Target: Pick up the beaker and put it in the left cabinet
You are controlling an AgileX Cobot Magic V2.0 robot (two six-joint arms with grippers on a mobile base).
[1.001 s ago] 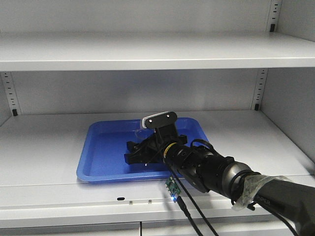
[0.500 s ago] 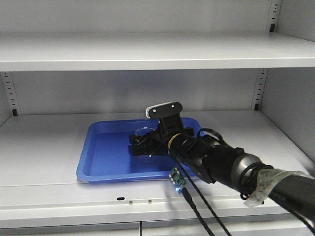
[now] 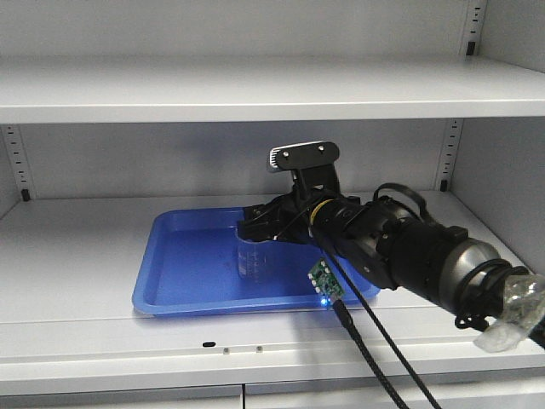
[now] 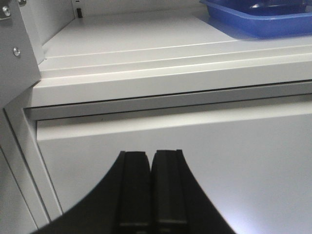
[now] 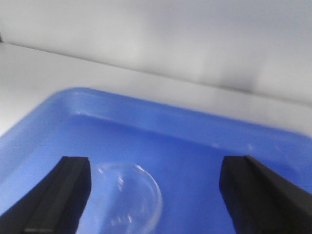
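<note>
Our right tool (image 5: 153, 195) hangs open just above the beaker (image 3: 252, 257) standing in the blue tray (image 3: 183, 264) on the cabinet (image 3: 77, 247) shelf, so we judge a careless sideways move could tip the glass.

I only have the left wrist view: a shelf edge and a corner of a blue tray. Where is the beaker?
Observer: The beaker stands upright in the blue tray on the cabinet shelf, seen from the front view.
Operator: Is the right gripper holding it?
Observer: No. In the right wrist view the right gripper is open, its fingers spread wide, with the beaker's rim between them, nearer the finger on the picture's left.
Operator: And my left gripper?
Observer: The left gripper is shut, empty, below the shelf front.
</note>
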